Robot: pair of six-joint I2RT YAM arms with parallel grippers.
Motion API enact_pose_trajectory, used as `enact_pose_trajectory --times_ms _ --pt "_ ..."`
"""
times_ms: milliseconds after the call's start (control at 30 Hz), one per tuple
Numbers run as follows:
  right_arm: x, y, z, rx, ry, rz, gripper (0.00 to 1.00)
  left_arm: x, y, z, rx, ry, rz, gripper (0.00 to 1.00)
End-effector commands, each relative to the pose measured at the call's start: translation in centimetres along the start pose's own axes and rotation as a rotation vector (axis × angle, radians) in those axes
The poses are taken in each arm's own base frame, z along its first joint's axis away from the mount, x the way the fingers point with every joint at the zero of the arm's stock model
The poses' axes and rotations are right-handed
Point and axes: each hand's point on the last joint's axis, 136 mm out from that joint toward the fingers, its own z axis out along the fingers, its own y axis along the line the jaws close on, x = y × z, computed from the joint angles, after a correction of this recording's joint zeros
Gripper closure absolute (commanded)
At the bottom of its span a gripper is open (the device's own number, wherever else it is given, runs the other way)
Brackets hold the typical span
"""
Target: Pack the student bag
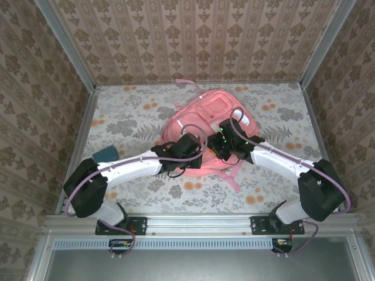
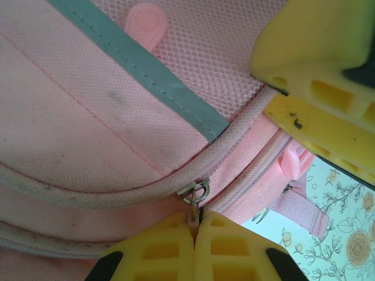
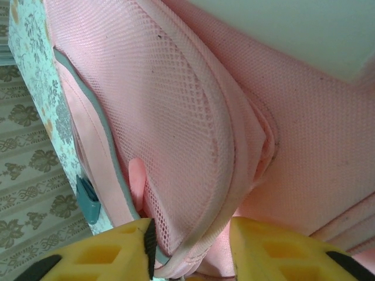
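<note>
While the student bag [image 1: 211,111] lies mid-way across the worktop [image 1: 129,117], the left end effector [image 2: 195,225] pinches its zipper pull [image 2: 195,193]. The right end effector [image 3: 192,246] straddles the rim of the mesh pocket [image 3: 176,117]; I cannot tell whether it clamps.

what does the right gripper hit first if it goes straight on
The student bag: the piped rim of its mesh pocket sits between the right gripper fingers, so contact looks immediate, though depth is unclear.

Beige damask wallpaper [image 1: 199,35] covered the back and side walls. The counter [image 1: 129,117] wore a pale cloth printed with grey leaves and orange flowers. Aluminium posts [image 1: 65,41] stood at the corners; a metal rail [image 1: 199,222] edged the near side.
</note>
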Motion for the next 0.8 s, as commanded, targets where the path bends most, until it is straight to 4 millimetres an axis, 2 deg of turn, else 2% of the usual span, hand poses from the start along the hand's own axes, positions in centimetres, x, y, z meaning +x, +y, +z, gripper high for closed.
enact_pose_trajectory --times_ms 0,100,267,300,500,633,767 --pt "-0.4 0.1 0.3 0.006 -0.01 0.004 0.71 -1.3 0.1 -1.0 -0.016 -0.062 0.044 1.0" --pt "-1.2 -0.8 -0.1 0.05 -0.051 -0.023 0.86 -1.1 1.0 -1.2 -0.056 -0.06 0.045 1.0" --pt "-2.6 -2.9 -1.7 0.113 -0.112 -0.09 0.96 -0.6 3.9 -1.6 -0.145 -0.04 0.018 1.0" --pt "-2.8 -2.6 -2.7 0.099 -0.126 -0.109 0.97 -0.6 4.4 -1.6 -0.147 -0.039 0.011 1.0" --pt "-3.3 -4.5 -3.7 0.136 -0.113 -0.165 0.99 -1.1 6.5 -1.8 -0.148 -0.042 -0.012 1.0" --pt "-4.0 -5.7 -4.1 0.166 -0.119 -0.172 0.99 -1.6 7.0 -1.8 -0.138 -0.047 -0.002 1.0" --pt "-4.4 -5.7 -4.5 0.161 -0.126 -0.199 0.99 -1.8 6.9 -1.9 -0.122 -0.052 0.022 1.0"
